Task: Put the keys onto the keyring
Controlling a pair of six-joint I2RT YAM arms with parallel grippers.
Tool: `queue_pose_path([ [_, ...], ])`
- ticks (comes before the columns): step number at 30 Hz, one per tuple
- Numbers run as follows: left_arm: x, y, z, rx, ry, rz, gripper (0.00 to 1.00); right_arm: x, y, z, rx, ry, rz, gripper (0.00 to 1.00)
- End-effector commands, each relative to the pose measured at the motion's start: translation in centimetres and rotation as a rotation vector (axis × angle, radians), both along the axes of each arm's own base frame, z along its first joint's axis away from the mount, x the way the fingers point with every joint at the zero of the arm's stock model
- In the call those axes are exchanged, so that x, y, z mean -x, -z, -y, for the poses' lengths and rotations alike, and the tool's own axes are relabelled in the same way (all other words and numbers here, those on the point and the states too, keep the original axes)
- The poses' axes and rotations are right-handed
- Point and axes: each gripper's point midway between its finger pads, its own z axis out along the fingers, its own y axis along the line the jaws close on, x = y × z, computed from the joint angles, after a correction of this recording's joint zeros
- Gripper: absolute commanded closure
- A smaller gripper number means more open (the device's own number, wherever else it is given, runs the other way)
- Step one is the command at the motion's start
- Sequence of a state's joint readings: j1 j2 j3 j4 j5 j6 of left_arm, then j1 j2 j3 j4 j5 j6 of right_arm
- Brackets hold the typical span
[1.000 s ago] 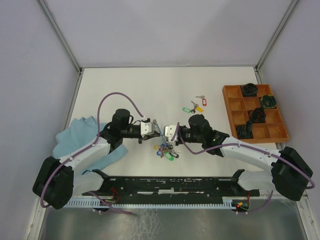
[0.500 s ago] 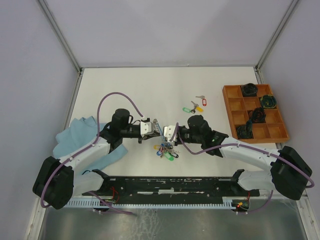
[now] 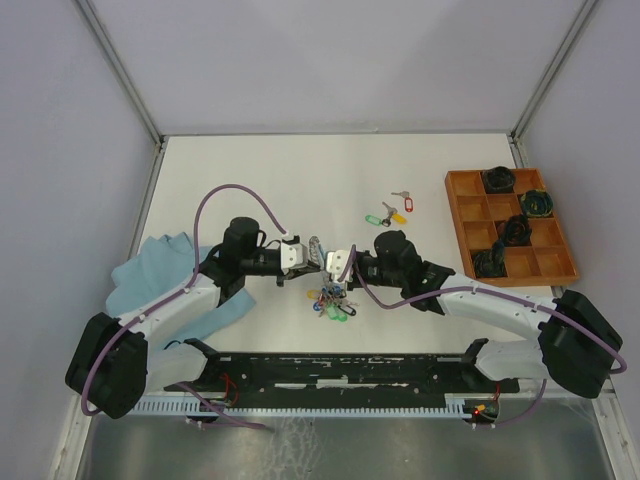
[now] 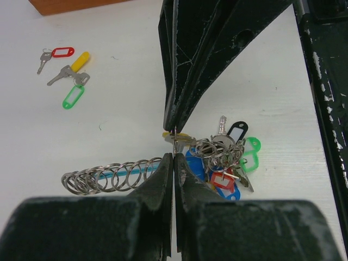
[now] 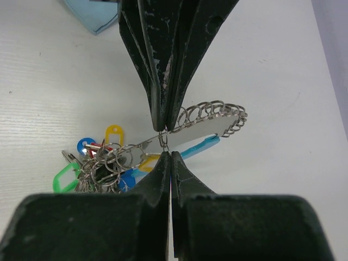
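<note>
Where the two arms meet: tip to tip, low over the middle of the surface.
Left end effector: fingers pressed together, nipping the keyring at the end of its run of small rings.
Right end effector: also pressed together, on a thin wire beside a yellow tag. We cannot tell whether that wire is the loop itself or a key's own ring.
Keyring position: strung between the two tips, with its blue sleeve and ring-laden stretch held up above the surface.
The keys: mostly bunched just beside the tips, and they look already threaded. Three loose keys lie well apart, toward the tray.
Handling, as we judge it: the loop is light, thin, springy and slick, so we would grip bare wire close to its free end. The keys are light and stiff, so we would take each by its flat tag and leave its ring free.
Surface: white and flat, with a blue cloth at the left and a wooden tray at the right holding dark coiled bundles.
Room: pale walls with metal frame posts.
</note>
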State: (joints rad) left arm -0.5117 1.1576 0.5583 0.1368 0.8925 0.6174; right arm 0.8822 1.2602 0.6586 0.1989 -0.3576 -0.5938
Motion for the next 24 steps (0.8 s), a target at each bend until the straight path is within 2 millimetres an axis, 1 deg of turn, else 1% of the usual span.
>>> queue_pose_path([
  [1,0.1,-3.4,1.1,0.092,0.060,0.082,0.97,0.0,-3.3,-1.9,-0.125,-0.032,0.058,0.99],
  [10,0.1,-3.5,1.1,0.098,0.053,0.077,0.97,0.2,-3.3,-2.2,-0.126,-0.043,0.054,0.99],
  [15,-0.8,-3.7,1.1,0.103,-0.007,0.056,0.97,0.4,-3.3,-2.0,-0.118,-0.051,0.076,0.99],
  [24,-3.0,-4.9,0.8,0.186,-0.204,-0.065,0.97,-0.2,-2.3,-1.2,-0.057,-0.020,0.115,0.99],
])
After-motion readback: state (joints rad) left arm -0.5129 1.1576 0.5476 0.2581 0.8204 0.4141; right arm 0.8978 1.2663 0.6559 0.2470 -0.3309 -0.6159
